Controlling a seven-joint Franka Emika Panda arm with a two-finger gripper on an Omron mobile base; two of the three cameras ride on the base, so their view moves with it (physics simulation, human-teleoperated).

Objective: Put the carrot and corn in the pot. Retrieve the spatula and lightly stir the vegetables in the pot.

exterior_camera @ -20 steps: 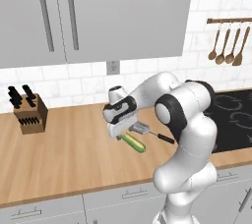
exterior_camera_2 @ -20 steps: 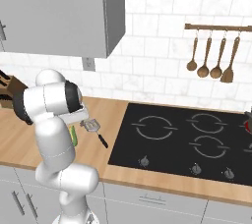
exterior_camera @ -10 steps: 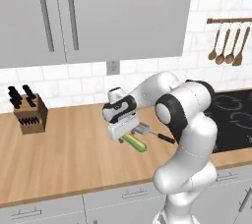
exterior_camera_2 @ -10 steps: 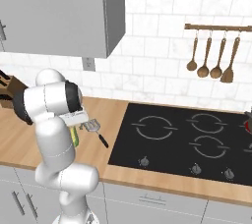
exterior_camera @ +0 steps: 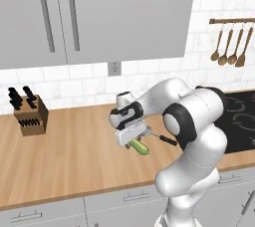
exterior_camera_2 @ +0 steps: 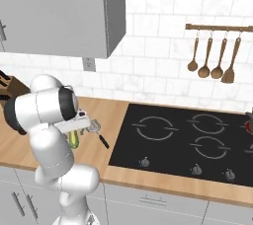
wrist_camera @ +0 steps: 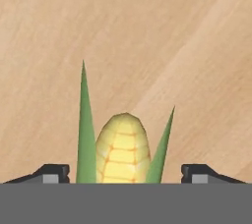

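Observation:
The corn (wrist_camera: 123, 149), a yellow cob with green husk leaves, lies on the wooden counter (exterior_camera: 69, 156). My gripper (wrist_camera: 128, 174) is open right over it, one dark fingertip (wrist_camera: 49, 173) on each side of the cob and apart from it. From the left base, the gripper (exterior_camera: 131, 139) hangs low over the corn (exterior_camera: 139, 147). The spatula (exterior_camera_2: 97, 132) lies just behind the corn, its black handle (exterior_camera: 167, 139) pointing toward the stove. The carrot and the pot are out of view.
A knife block (exterior_camera: 30, 116) stands at the counter's far left. The black stove (exterior_camera_2: 183, 140) is to the right of the corn, with a small red and grey thing (exterior_camera_2: 249, 124) cut off at its right edge. Wooden utensils (exterior_camera_2: 212, 61) hang on the wall.
The hand has come down and slightly forward toward the corn, which now sits between the open fingers. The corn has shifted slightly; the spatula has hardly moved.

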